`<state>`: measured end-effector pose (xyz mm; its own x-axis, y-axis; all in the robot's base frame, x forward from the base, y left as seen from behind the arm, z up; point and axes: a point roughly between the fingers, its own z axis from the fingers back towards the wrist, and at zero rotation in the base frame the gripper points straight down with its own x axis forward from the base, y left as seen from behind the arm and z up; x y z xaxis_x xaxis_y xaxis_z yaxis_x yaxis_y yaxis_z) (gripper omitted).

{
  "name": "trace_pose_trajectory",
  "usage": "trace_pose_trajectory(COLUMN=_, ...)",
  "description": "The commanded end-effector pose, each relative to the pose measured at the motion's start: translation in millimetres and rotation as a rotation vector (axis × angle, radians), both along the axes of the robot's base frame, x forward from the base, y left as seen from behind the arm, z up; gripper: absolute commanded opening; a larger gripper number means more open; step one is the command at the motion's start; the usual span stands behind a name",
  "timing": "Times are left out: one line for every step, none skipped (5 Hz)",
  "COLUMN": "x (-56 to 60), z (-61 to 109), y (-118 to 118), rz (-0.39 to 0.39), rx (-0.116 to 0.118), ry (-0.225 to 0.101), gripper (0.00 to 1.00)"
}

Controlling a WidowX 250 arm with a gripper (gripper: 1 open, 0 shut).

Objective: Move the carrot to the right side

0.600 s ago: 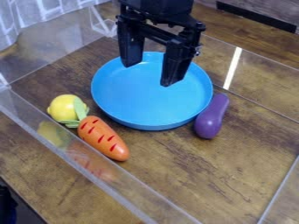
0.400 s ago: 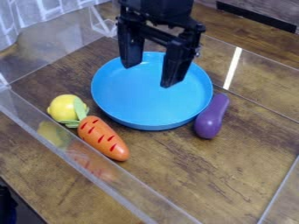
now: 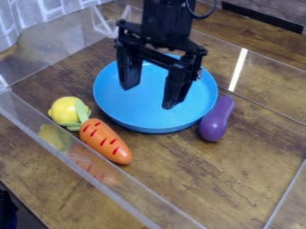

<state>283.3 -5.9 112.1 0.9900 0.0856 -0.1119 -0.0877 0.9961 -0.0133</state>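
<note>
The carrot (image 3: 106, 141) lies on the wooden table at the lower left, orange with dark grooves, its green top toward the yellow toy. My gripper (image 3: 152, 90) hangs pointing down over the blue plate (image 3: 138, 116), up and to the right of the carrot and apart from it. Its two black fingers (image 3: 178, 89) stand wide open with nothing between them.
A yellow lemon-like toy (image 3: 68, 111) sits against the carrot's leafy end. A purple eggplant (image 3: 216, 119) lies just right of the plate. A clear plastic wall (image 3: 143, 192) runs along the front and left of the table.
The gripper has sunk lower over the blue plate and shifted slightly toward the lower left. The carrot and other toys have not moved.
</note>
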Motion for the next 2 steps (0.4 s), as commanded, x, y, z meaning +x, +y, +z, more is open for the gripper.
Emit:
trace_pose_trajectory(x=0.8, z=2.6, y=8.7, rz=0.066, rx=0.001, ry=-0.023, gripper=1.00)
trace_pose_trajectory(x=-0.7, z=-2.9, y=9.8, rz=0.101, rx=0.000, ry=-0.012, gripper=1.00)
